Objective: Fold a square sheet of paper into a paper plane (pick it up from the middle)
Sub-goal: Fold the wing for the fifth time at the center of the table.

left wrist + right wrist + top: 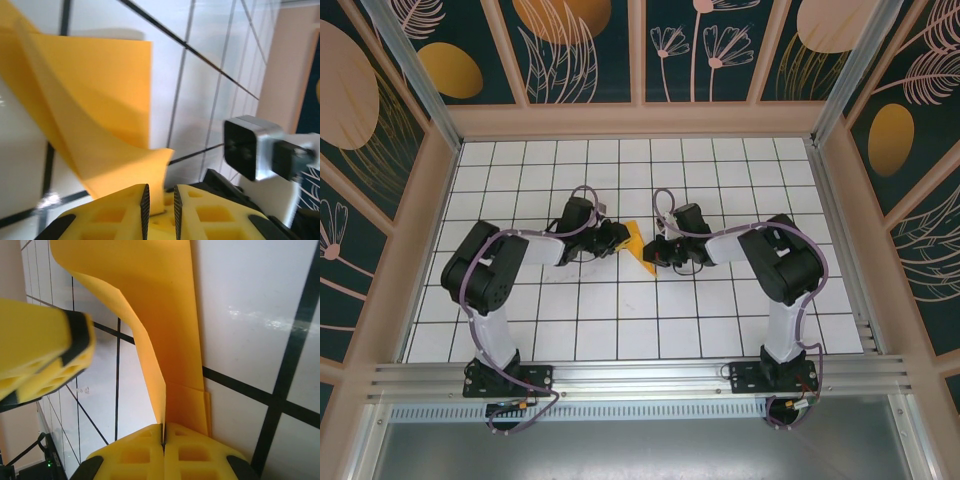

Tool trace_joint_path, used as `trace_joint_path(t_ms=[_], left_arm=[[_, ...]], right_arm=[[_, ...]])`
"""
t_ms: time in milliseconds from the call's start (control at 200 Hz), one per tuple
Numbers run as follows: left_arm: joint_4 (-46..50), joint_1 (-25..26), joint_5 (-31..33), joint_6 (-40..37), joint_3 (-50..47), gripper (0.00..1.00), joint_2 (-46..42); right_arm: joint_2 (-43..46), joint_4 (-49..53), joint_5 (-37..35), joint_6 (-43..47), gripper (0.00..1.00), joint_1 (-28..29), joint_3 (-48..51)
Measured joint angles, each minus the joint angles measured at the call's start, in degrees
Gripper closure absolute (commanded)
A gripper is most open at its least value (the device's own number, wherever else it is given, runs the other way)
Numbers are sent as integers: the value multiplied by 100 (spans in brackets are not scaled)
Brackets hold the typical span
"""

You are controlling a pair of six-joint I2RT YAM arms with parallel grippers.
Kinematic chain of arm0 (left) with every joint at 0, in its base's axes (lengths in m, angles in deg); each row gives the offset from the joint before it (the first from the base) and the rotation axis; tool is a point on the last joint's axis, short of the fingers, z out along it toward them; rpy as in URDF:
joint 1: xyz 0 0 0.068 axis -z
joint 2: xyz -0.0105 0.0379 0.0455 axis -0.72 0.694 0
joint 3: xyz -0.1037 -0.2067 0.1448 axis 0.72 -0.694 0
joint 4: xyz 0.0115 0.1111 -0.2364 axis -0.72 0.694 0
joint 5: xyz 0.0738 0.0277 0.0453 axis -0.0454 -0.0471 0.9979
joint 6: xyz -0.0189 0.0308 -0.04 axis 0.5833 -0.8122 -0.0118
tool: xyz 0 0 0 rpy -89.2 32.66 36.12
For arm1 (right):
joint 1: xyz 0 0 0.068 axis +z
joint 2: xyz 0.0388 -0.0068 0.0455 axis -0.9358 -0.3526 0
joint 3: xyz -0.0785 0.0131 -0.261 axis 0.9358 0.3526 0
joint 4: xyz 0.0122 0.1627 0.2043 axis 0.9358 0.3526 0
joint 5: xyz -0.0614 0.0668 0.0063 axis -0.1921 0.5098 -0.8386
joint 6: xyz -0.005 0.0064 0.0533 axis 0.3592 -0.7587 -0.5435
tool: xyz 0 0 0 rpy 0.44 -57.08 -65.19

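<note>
Top view: a white counter (720,320) ruled with a dark grid sits inside pale pink frames holding dark floral panels (580,50). A metal rail (640,378) runs along its near edge. Two black arms reach inward and meet about the counter's middle. Between them lies a thin orange-yellow sheet of paper (636,243), partly folded, with one flap raised. The left pincer (620,240) is at its left side and the right pincer (658,258) at its right.

Left wrist view: the left pincer (161,205) has its yellow fingers (120,215) a little apart, and a curled flap of the sheet of paper (100,110) shows beyond the gap. To the right, a grey-and-black block (252,147) on the other arm stands close by. The view is blurred.

Right wrist view: the right pincer (163,440) is pressed together, clamped on the folded lower edge of the sheet of paper (150,300), which lies on the grid with only its flap raised. A yellow, black-padded finger (45,345) of the other arm hangs at the left, apart from the sheet.
</note>
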Motion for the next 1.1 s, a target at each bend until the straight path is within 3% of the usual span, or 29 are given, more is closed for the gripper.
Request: trace_joint_path(t_ms=[831,1101], left_arm=[[-245,214,-131,-4,55,87,577],[-201,219,-66,-87,55,88,588]], right_arm=[[-28,76,0,-79,92,-15,-50],[61,372,-13,-83,83,-9,-144]])
